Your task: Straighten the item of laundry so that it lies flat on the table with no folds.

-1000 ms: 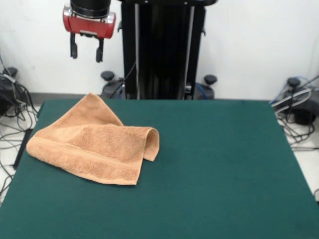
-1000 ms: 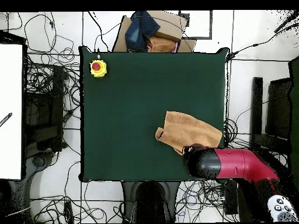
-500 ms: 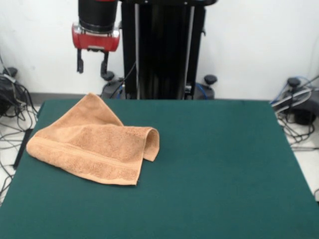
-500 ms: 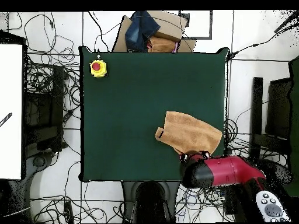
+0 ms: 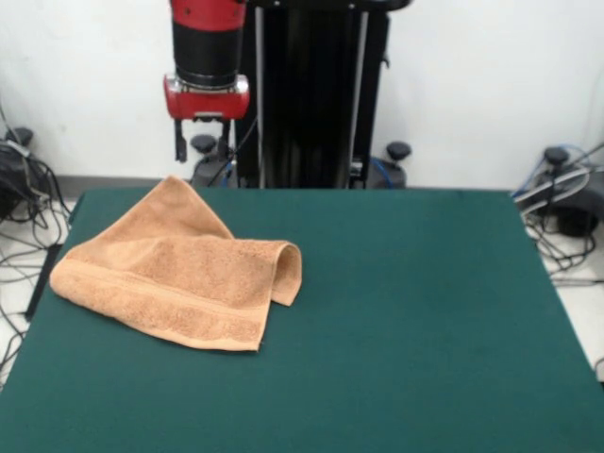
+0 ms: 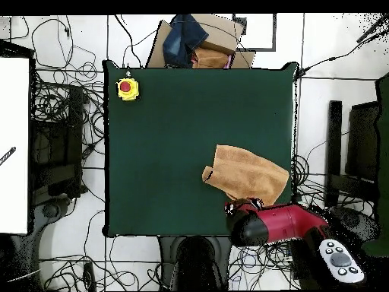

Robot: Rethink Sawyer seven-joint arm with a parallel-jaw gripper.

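Towel (image 5: 179, 274) (image 6: 248, 173) lay folded over itself on the table (image 5: 396, 321) (image 6: 182, 122), near one side edge, one corner doubled back. Gripper (image 5: 201, 147) (image 6: 245, 205) hung clear above the towel's corner at the table's edge, jaws parted, holding nothing. Yellow box with red button (image 6: 127, 88) sat at another corner.

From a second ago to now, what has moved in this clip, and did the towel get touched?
The tool moved rightward and lower in the front view, its fingers open, and now hangs above the towel's far corner. Nothing was grasped or released. The towel stays folded in the same spot on the table.
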